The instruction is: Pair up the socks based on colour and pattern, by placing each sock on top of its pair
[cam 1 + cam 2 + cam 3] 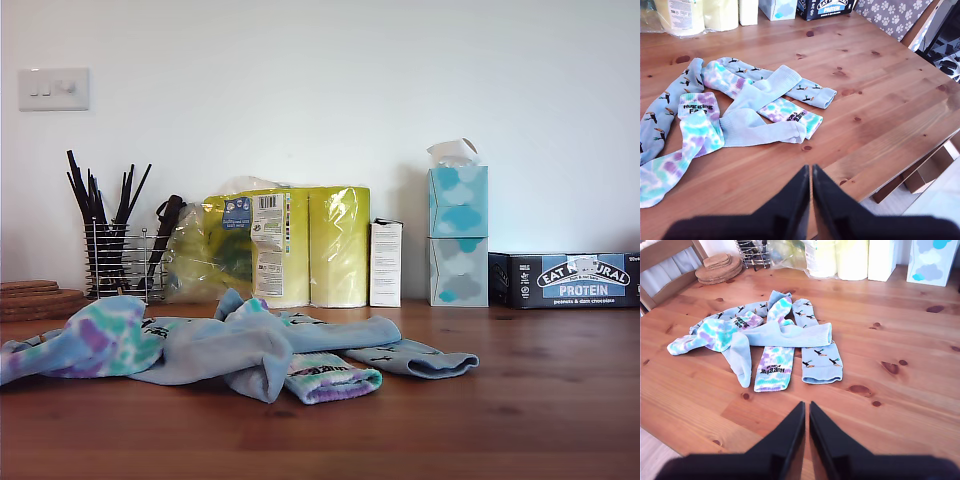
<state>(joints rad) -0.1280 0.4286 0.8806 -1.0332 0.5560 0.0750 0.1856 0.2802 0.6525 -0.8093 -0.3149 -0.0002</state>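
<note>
Sorting not begun: soft tie-dye, bird-print and plain blue socks point(775, 335) lie tangled mid wooden table point(900, 405); my first gripper point(810, 172) and second gripper point(806, 410) hover pinched closed, empty; next, open 1 and lift the top sock.

A heap of socks point(240, 350) is lying on the wooden desk point(520, 400), toward the exterior view's left. A tie-dye sock point(85, 345) is trailing off toward that view's left edge, and a lettered tie-dye cuff point(332, 378) is poking out at the front beneath a plain light blue sock point(225, 350). Behind, along the wall, a wire holder of dark utensils point(112, 250), a yellow pack of paper rolls point(285, 245), two stacked tissue boxes point(458, 235) and a dark protein bar box point(565, 279) are standing.
</note>
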